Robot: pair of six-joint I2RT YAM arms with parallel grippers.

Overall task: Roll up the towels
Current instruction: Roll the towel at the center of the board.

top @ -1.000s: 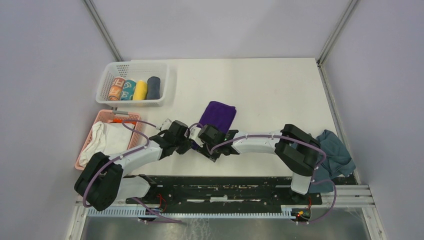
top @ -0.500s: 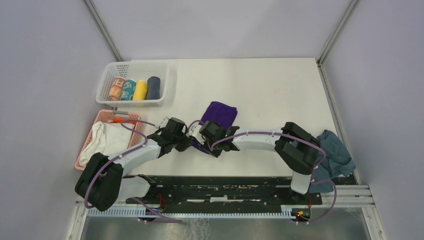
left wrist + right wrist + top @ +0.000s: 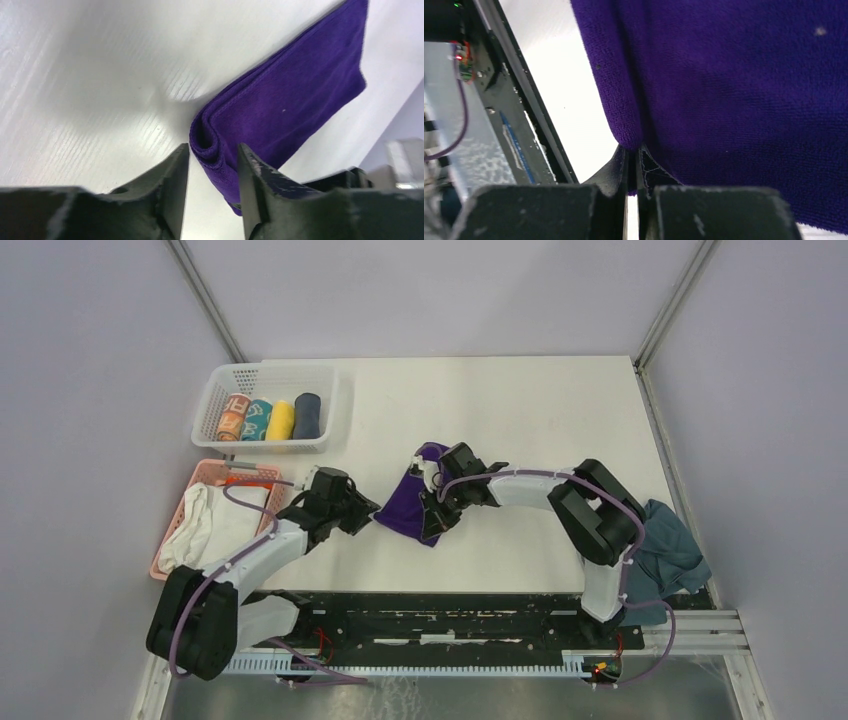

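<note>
Gripping edge of purple towel [image 3: 402,510] with clenched right fingers [image 3: 656,172], in middle of bench [image 3: 540,420]; with released left fingers [image 3: 172,170] nearer, facing its folded end, long axis leading diagonally away from them

The white desk [image 3: 540,410] carried a white basket [image 3: 222,390] at its far left corner and a pink basket [image 3: 200,472] at its left edge. A purple towel [image 3: 405,512] lay toward the near edge, around the middle. A grey towel [image 3: 670,550] was bunched at the near right corner.
</note>
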